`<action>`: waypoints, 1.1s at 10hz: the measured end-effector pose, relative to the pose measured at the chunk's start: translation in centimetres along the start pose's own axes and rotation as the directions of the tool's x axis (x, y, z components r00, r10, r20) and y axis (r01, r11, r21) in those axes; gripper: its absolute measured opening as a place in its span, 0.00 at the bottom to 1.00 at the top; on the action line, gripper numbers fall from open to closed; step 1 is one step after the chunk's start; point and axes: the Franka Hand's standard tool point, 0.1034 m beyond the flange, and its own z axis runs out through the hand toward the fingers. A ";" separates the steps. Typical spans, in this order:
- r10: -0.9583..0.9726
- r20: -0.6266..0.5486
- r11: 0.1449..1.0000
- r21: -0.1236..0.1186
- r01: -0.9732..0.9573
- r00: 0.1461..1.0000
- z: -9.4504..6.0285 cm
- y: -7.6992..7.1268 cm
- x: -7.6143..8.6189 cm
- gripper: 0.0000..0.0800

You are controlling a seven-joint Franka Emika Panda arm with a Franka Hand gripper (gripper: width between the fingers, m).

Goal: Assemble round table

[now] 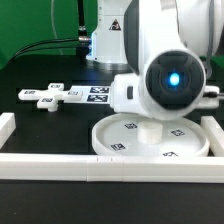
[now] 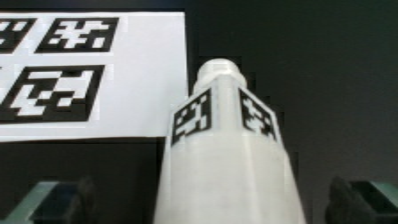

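Observation:
The large round rimmed disc (image 1: pixel 150 142) lies on the black table near the front rail. The cross-shaped piece (image 1: pixel 45 97) lies at the exterior view's left. In the wrist view, the thick white post (image 2: pixel 222 140) runs straight out between my gripper's (image 2: pixel 210 198) two fingers. Its rounded, tagged end points toward the marker board (image 2: pixel 89 70). A dark gap shows on each side between the post and the fingers (image 2: pixel 50 200), so the gripper is open. In the exterior view, the arm's wrist (image 1: pixel 170 80) hangs over the disc and hides the gripper.
The marker board (image 1: pixel 95 93) lies behind the disc, beside the cross-shaped piece. White border rails run along the front (image 1: pixel 100 166), the exterior view's left (image 1: pixel 6 125) and right (image 1: pixel 214 130). The robot base (image 1: pixel 108 40) stands at the back.

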 end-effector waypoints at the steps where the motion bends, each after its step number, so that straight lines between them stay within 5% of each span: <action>1: -0.001 -0.012 1.000 0.001 0.001 1.000 0.0 0.0 0.1 0.81; 4: -0.004 -0.040 1.000 0.001 0.004 0.999 0.0 -0.2 0.6 0.81; 6: -0.006 -0.042 1.000 -0.003 0.006 0.999 0.0 -0.4 0.6 0.50; 9: -0.007 -0.044 1.000 -0.004 0.007 0.999 -0.1 -0.4 0.6 0.51; 11: -0.029 -0.032 1.000 -0.004 0.029 0.999 -1.7 -0.4 -1.0 0.51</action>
